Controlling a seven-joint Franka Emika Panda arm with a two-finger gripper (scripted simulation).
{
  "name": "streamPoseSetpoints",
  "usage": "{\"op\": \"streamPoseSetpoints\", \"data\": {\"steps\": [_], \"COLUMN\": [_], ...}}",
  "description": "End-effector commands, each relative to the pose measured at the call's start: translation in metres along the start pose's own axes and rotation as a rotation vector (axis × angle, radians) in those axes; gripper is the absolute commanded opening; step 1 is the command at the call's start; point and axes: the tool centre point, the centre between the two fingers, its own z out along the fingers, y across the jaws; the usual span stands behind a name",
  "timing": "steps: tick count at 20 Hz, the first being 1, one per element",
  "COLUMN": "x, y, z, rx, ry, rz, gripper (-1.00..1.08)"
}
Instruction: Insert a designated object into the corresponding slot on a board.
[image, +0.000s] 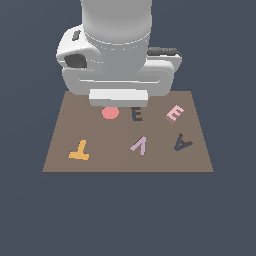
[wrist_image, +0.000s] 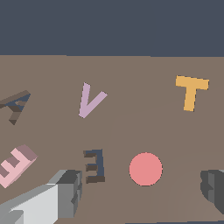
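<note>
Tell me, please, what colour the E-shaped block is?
Light pink; the E-shaped block shows best in the exterior view.

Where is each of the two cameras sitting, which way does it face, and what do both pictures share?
Exterior view: off the arm, raised, looking down at the board; the arm's white body fills the top.
Wrist view: on the wrist, close above the board, looking down; the gripper fingertips show, apart and empty.
Shared: pink E, E slot, red circle, lilac V, orange T.
</note>
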Motion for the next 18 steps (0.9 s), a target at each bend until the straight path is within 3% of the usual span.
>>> {"op": "streamPoseSetpoints", "data": {"steps": [1, 18], "x": [0.0, -0.02], "y": [0.0, -0.03], "z": [0.0, 0.019], "rx": [0.0, 0.005], "ry": [0.0, -0.002], "rz": [0.0, 0.147], "gripper": [1.0, 1.0]}}
